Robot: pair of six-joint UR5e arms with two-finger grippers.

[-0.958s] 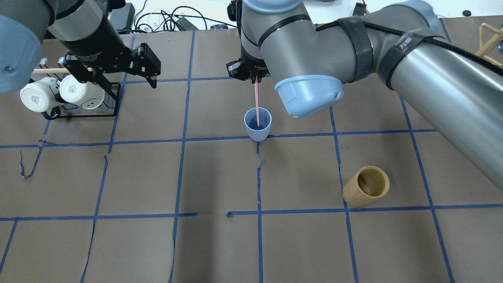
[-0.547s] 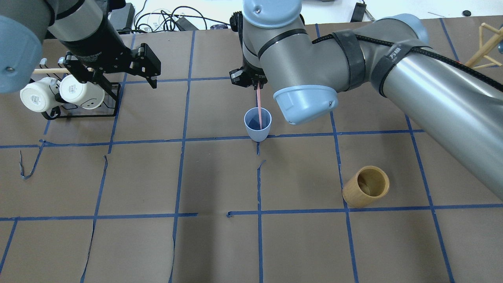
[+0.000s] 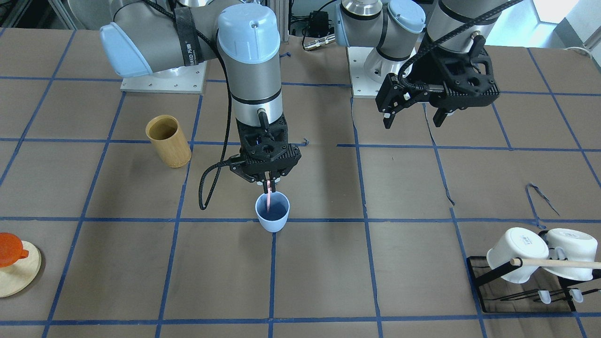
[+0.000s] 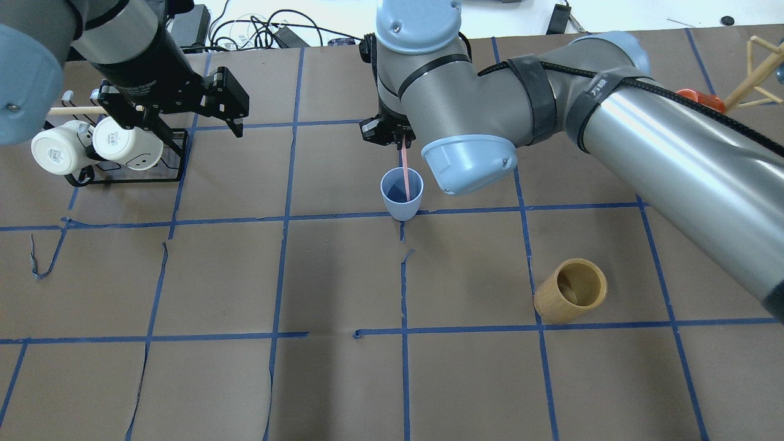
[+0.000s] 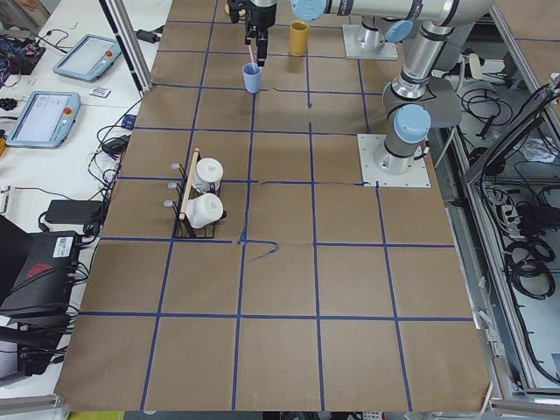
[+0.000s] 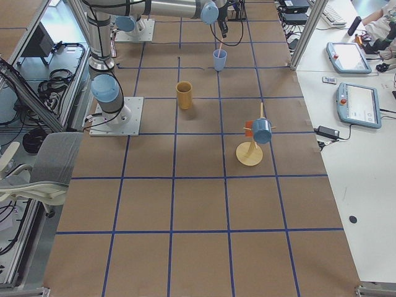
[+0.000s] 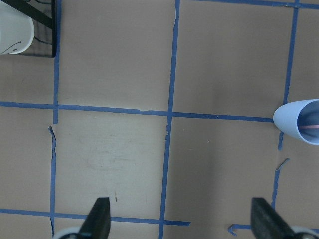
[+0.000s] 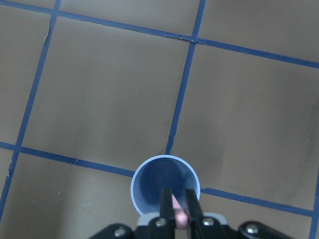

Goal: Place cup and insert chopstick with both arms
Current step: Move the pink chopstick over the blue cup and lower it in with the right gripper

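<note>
The pale blue cup (image 4: 402, 195) stands upright at a tape crossing near the table's middle; it also shows in the front view (image 3: 272, 213) and the right wrist view (image 8: 164, 186). My right gripper (image 4: 401, 138) hangs straight above it, shut on the top of a thin pink chopstick (image 4: 405, 173) whose lower end is inside the cup. In the front view the right gripper (image 3: 267, 182) sits just above the rim. My left gripper (image 4: 202, 130) is open and empty, hovering near the mug rack, away from the cup; it shows the same in the left wrist view (image 7: 182, 224).
A tan bamboo cylinder (image 4: 571, 298) stands to the cup's right and nearer the robot. A black rack (image 4: 171, 160) with two white mugs (image 4: 92, 146) and a wooden rod is at the far left. A wooden stand with an orange cup (image 3: 9, 251) is at the far right.
My right gripper has lowered, pushing the pink chopstick deeper into the blue cup. The left arm has stayed still and open.
</note>
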